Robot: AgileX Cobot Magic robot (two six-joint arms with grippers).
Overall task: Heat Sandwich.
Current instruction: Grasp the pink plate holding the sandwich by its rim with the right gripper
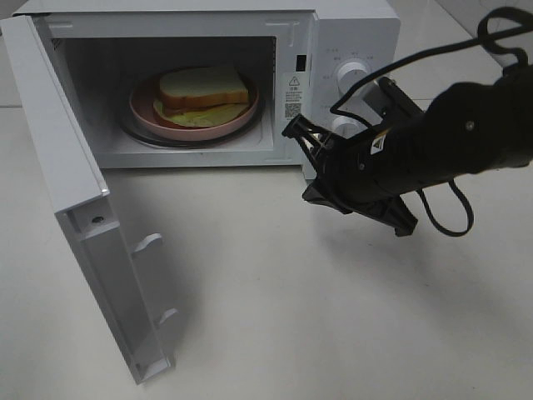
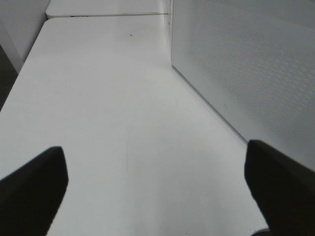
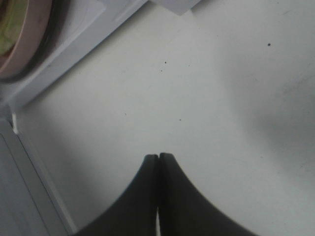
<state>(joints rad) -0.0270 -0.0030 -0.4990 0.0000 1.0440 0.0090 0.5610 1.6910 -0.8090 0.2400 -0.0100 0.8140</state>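
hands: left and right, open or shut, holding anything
Left hand: open, holding nothing.
Right hand: shut, holding nothing.

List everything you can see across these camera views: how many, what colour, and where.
microwave: one, white, at the back of the table, cavity open
door: one, white, swung open at the left of the high view
knobs: two, white, on the microwave's control panel; the lower one partly hidden by the gripper
plate: one, pink, inside the microwave
sandwich: one, white bread with tan crust and a yellow-green layer, on the plate
table: one, white, under everything
cable: one, black, looping off the right arm
right gripper: one, black, shut, empty, above the table in front of the control panel
left gripper: one, black, open, empty, over the table; seen only in its wrist view
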